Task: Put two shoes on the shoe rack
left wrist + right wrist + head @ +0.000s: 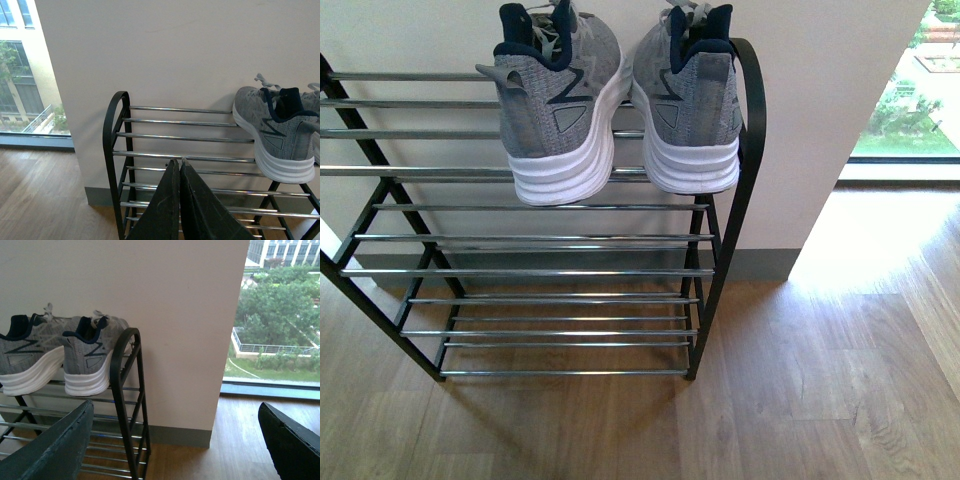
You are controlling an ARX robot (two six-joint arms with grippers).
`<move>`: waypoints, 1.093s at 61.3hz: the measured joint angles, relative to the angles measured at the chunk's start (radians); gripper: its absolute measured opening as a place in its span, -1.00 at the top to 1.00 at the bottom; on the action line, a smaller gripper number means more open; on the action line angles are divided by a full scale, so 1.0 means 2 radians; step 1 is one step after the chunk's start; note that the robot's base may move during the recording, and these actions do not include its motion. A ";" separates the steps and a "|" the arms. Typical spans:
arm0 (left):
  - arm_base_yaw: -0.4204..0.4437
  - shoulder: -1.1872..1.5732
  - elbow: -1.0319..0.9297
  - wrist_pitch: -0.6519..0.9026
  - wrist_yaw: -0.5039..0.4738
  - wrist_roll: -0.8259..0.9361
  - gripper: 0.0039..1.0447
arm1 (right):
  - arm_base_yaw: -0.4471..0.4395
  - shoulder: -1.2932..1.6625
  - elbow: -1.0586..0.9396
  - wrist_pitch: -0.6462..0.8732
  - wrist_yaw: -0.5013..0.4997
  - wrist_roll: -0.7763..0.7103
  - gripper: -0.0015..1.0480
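Left end effector (179, 162) clenched empty, right end effector (176, 407) released; a nudge could topple the grey knit sneakers (565, 110) perched at the shoe rack's (752, 130) top front bar.

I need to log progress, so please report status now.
Left gripper jaws shut, empty; right gripper jaws open, empty. Grey sneakers side by side on shoe rack top tier. No slides in view.

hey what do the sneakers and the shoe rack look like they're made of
The grey sneakers have uppers that look like heathered knit fabric, matte, with a visible weave. Their soles look like white foam or rubber, smooth and ribbed. The shoe rack has side frames that seem to be black painted metal with a dull sheen. Its bars look like chromed metal, judging by the bright reflections.
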 joint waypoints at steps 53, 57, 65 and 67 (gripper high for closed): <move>0.000 -0.001 0.000 0.000 0.001 0.001 -0.82 | 0.000 0.000 0.000 0.000 0.000 0.000 -0.82; 0.000 -0.001 0.000 0.000 0.001 0.001 -0.83 | 0.000 0.000 0.000 -0.001 0.002 0.000 -0.82; 0.000 -0.001 0.000 0.000 0.001 0.001 -0.83 | 0.000 0.000 0.000 -0.001 0.001 0.000 -0.82; 0.000 -0.001 0.000 0.000 0.001 0.001 -0.83 | 0.000 0.000 0.000 -0.001 0.001 0.000 -0.82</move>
